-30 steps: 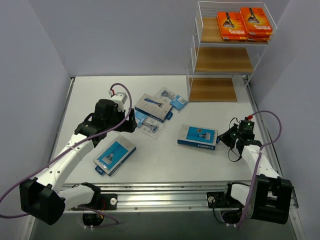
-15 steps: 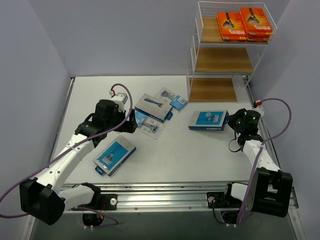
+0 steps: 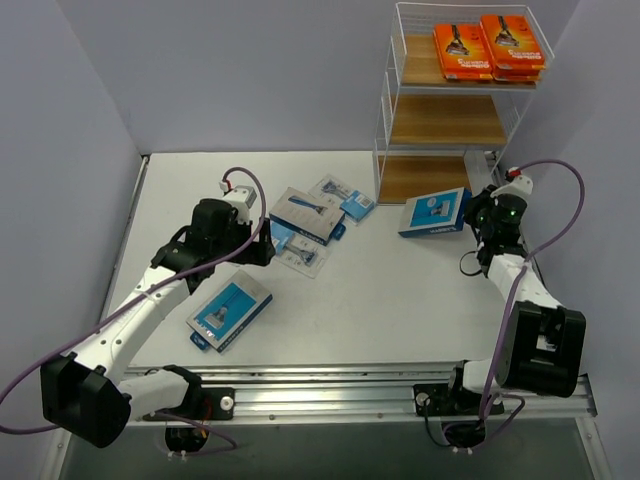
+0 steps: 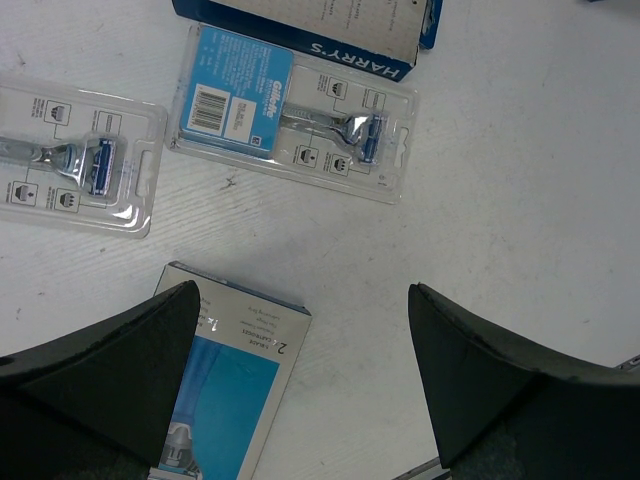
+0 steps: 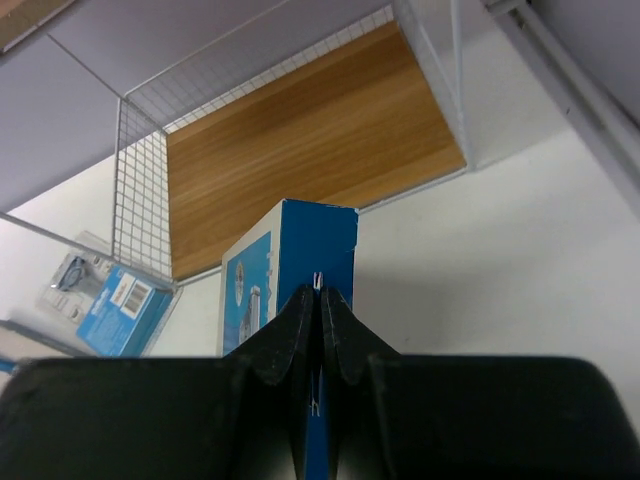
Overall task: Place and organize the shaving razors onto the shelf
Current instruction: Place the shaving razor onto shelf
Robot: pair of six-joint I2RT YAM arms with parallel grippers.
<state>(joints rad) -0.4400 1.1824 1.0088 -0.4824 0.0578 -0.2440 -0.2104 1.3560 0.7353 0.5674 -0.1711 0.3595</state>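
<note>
The white wire shelf [image 3: 455,100] stands at the far right, with at least three orange razor packs [image 3: 462,50] [image 3: 512,42] on its top tier. My right gripper [image 3: 478,215] is shut on a blue-and-grey razor box [image 3: 434,212] and holds it off the table in front of the bottom tier. In the right wrist view the box [image 5: 300,250] stands on edge between the shut fingers [image 5: 320,295], before the wooden tier [image 5: 300,150]. My left gripper [image 3: 262,250] is open and empty above the table [image 4: 300,330].
A blue-and-grey box [image 3: 229,310] lies near the left gripper and shows in the left wrist view [image 4: 235,390]. Another box [image 3: 307,214] and blister packs [image 3: 342,196] [image 3: 298,252] lie mid-table. Two blister packs [image 4: 290,115] [image 4: 70,150] show in the left wrist view.
My right gripper has carried the blue-and-grey box from the middle of the table up and away, to just in front of the shelf's bottom tier. The left arm has not moved.
</note>
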